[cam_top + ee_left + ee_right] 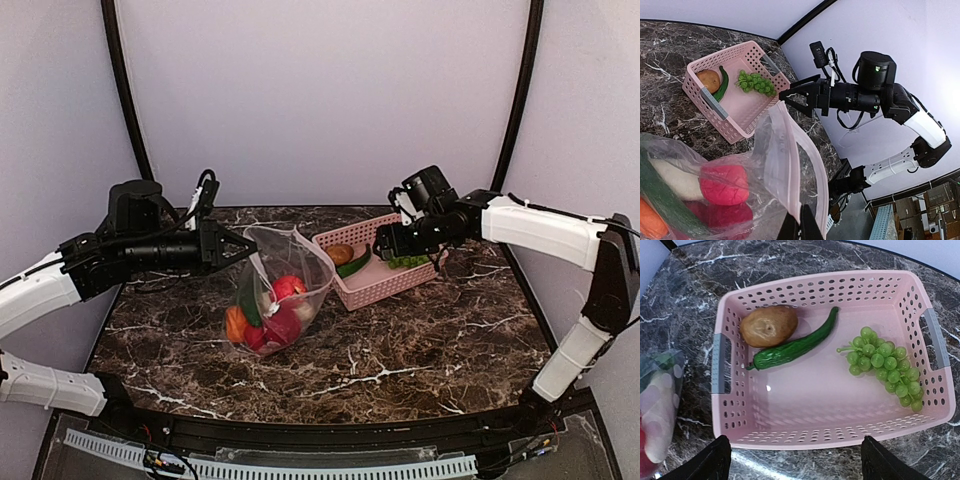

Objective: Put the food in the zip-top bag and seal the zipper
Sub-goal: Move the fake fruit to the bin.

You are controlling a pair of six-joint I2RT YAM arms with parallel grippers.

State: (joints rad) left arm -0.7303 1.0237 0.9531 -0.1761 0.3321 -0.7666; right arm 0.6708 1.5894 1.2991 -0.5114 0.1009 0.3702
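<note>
Top view: the left hand (243,250) is pinching the rim of the clear, white-dotted plastic zip-top bag (300,270), which is sitting on the counter left of the pink slotted plastic basket (385,287).

Left wrist view: the thin pinkish zipper (812,160) is arching open toward the basket.

Right wrist view: the right hand's fingers (715,460) are spreading wide, and the long green toy cucumber (795,346) is lying diagonally beside the potato.

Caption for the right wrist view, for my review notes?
Open right hand hovers above pink basket holding potato, cucumber and green grapes; zip-top bag at left edge.
</note>
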